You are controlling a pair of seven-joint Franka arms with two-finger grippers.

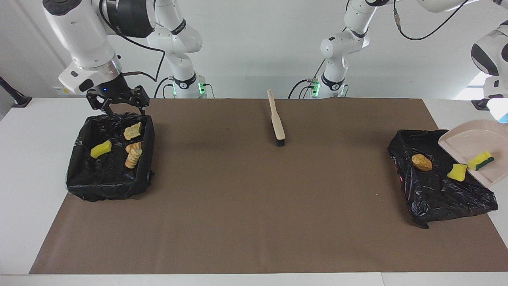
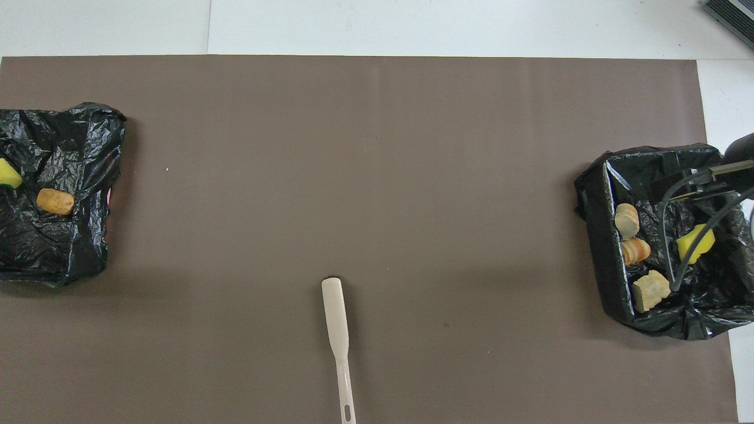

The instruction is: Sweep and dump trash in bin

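Brown mat (image 1: 238,198) lies bare between bins; brush (image 1: 276,123) midway.

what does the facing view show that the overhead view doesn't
Only facing: the dustpan tilted over the bin at the left arm's end, one yellow sponge on it. The left gripper is out of frame.
Only overhead: nothing of note.
Both: both bins, the brown lump, a sponge beside it, the trash in the other bin, the open right gripper over it, the brush.
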